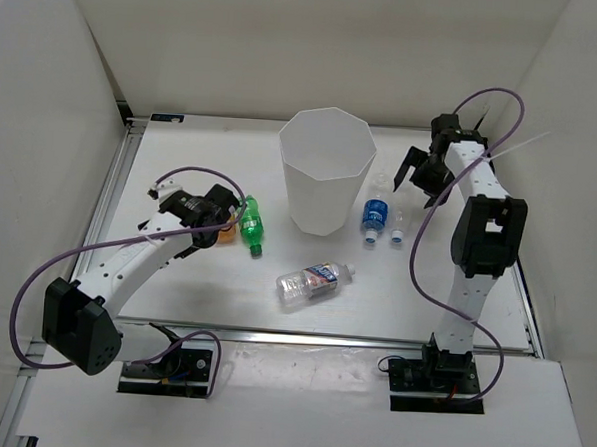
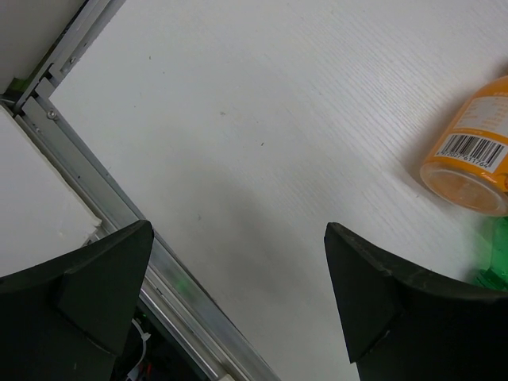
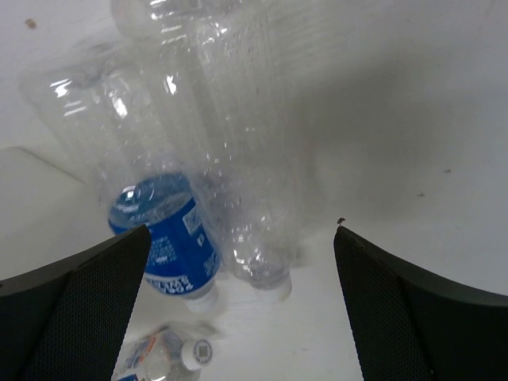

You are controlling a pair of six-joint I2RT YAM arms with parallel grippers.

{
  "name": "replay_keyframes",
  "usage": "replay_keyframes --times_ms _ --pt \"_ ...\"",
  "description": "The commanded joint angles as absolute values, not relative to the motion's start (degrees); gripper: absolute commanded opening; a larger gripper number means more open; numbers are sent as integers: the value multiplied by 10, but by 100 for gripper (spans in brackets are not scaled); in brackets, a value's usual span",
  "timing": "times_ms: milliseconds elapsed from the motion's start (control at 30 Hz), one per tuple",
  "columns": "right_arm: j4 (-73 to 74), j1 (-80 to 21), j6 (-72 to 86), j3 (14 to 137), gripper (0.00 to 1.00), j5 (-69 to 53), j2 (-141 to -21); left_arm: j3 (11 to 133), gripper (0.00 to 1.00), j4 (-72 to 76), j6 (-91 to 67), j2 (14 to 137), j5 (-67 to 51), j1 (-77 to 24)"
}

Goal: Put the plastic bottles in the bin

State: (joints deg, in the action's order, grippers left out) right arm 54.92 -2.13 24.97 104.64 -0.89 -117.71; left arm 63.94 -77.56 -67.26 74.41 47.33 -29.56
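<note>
The left hand (image 2: 238, 278) is wide open and empty over bare surface (image 2: 262, 119); a metal rail (image 2: 87, 175) runs at its left, the orange bottle (image 2: 470, 151) and green bottle (image 2: 496, 258) lie at its right. The right hand (image 3: 242, 238), also wide, hangs over a blue-labelled bottle (image 3: 163, 238) and a plain clear bottle (image 3: 238, 143), side by side. Farther, the bin (image 1: 319, 210) stands between both hands.

Bin (image 1: 326, 170) stands at frame centre and blocks the straight path between the left and right halves. Green bottle (image 1: 251, 224) lies near its left side. Blue-labelled bottle (image 1: 376, 214) and clear bottle (image 1: 398, 221) lie just beside its right. Fallen bottle (image 1: 315, 281) lies below it, apart. Table (image 1: 207, 159) is bare at upper left and below the green bottle.
</note>
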Motion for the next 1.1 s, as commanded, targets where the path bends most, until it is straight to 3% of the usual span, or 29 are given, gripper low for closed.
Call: replay_keyframes --times_ms 0,367,467,567,600,733,933,1067 --pt "543 -19 233 1084 100 -23 -1215 633 100 -794 -664 722 481 -299" --pt "543 -7 252 1082 100 -23 -1288 633 100 -794 -642 758 475 -299" --pt "536 17 267 1052 91 -23 -1283 633 100 -794 -642 765 482 -299" --pt "530 32 267 1017 73 -29 -1264 633 100 -794 -642 771 487 -299" --pt "530 33 262 1012 62 -29 -1253 633 100 -794 -642 777 487 -299" --pt "551 43 262 991 44 -18 -1192 645 100 -794 -654 793 501 -293" --pt "564 38 286 1012 35 -54 -1052 697 100 -794 -665 805 501 -287" --pt "585 -6 308 1151 34 -88 -1011 714 100 -807 -665 805 501 -287"
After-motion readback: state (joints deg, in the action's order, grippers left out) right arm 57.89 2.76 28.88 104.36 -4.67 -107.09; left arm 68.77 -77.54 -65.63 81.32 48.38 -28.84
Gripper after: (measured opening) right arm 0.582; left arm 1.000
